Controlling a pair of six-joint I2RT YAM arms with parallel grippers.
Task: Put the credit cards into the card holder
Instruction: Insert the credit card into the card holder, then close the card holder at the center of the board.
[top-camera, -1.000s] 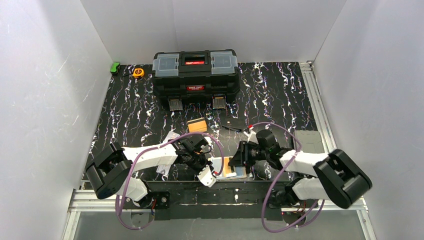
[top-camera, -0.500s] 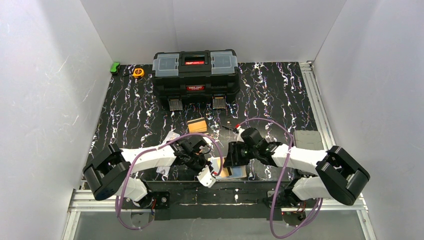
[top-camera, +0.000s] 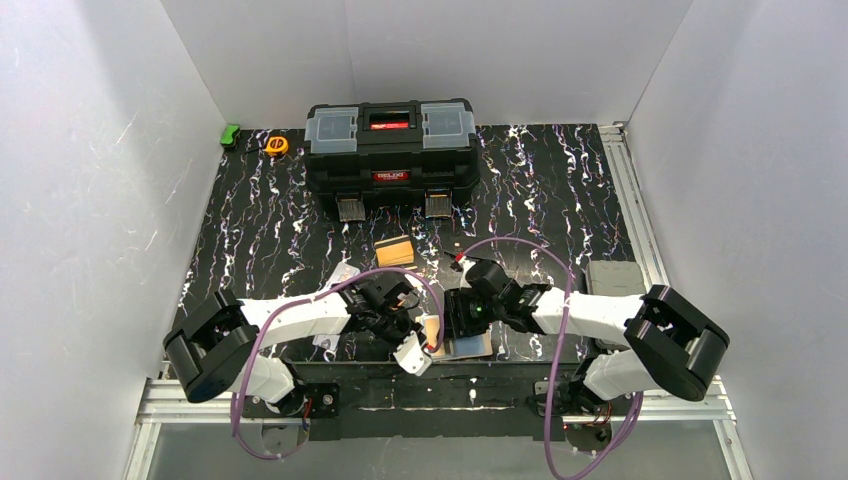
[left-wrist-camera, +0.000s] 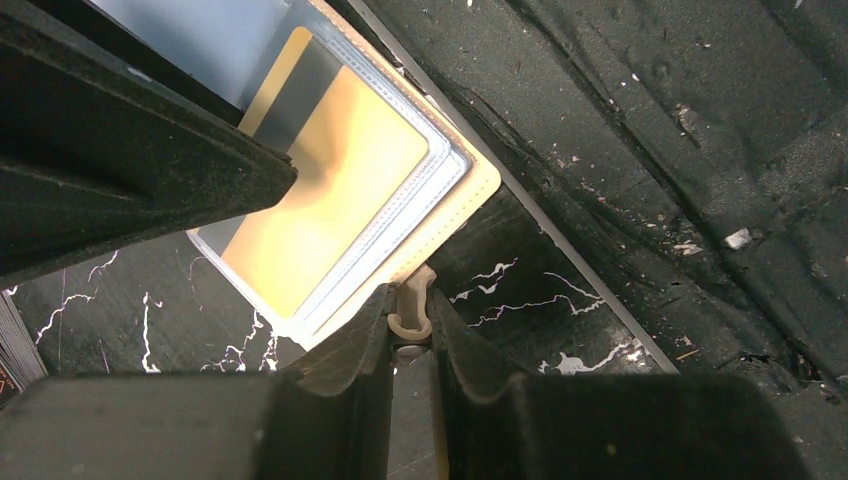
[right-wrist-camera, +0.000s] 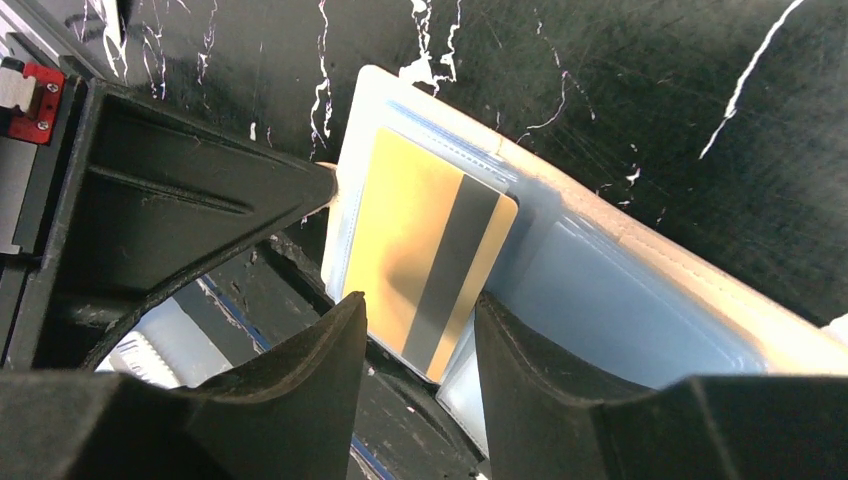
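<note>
One holder lies open: left gripper jaws pinch its tab, right gripper jaws spread astride a striped card (partly in a clear pocket).

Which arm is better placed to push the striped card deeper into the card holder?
Right. The right gripper straddles the striped card; the left gripper is shut on the snap tab of the card holder, steadying it.
</note>
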